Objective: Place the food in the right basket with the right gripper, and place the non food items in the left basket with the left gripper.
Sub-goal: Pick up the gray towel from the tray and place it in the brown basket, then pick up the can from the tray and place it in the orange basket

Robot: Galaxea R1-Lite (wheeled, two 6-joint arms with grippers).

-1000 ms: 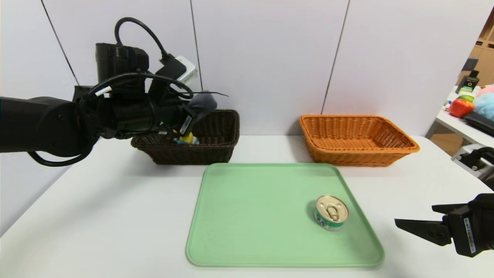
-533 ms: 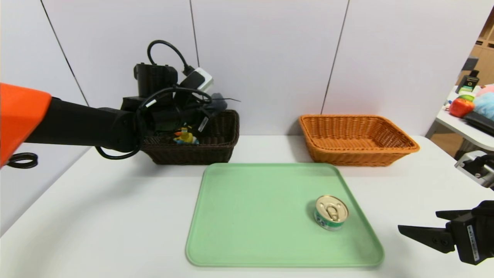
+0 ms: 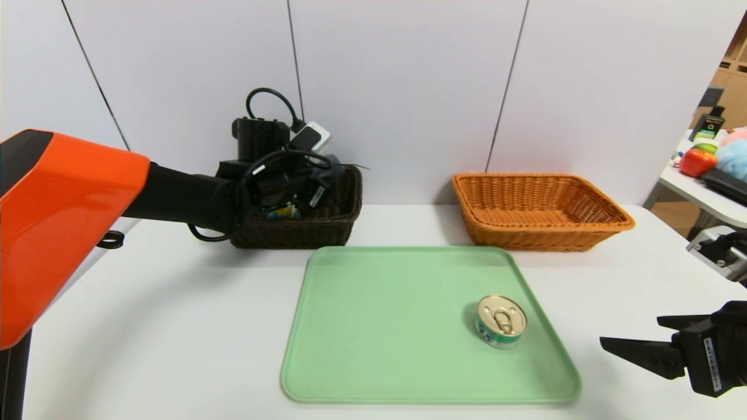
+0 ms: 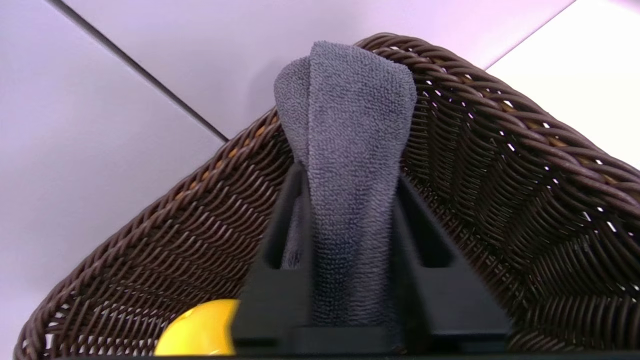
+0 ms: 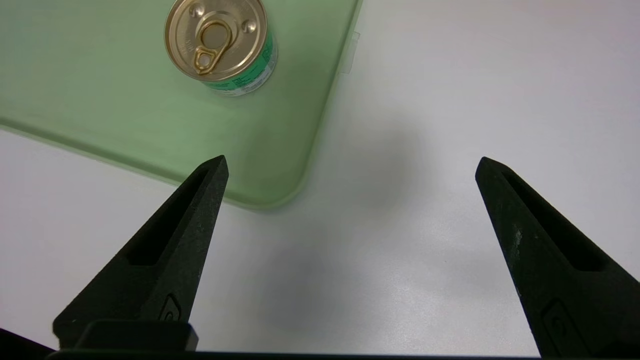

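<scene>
The left gripper (image 4: 350, 210) is reaching into the dark basket (image 3: 327, 224) at the far left of the table (image 3: 146, 326), its fingers (image 4: 280, 250) pinching a folded grey cloth (image 4: 350, 150) between them, so this non-food item is inside the basket's walls but not yet let go. A yellow toy (image 4: 200, 335) is already lying on the basket floor just beside the gripper, which suggests the non-food sorting is close to finished once the cloth is dropped. The food side looks barely begun: the orange basket (image 3: 583, 224) at the far right is showing nothing inside, and the can (image 3: 501, 321) is sitting upright on the near right part of the green tray (image 3: 379, 326), untouched. The right gripper (image 5: 350, 165) is hovering over bare table just off the tray's near right corner, its fingers spread wide and holding nothing, with the can a little way ahead of them. The cloth is a soft looped terry, bunching and slumping where it is squeezed. Both baskets are stiff woven wicker with sloping sides, rectangular with rounded rims. The can is a short metal cylinder with a gold pull-ring lid and a green paper label; the tray is smooth matte plastic with rounded corners and a low lip.
</scene>
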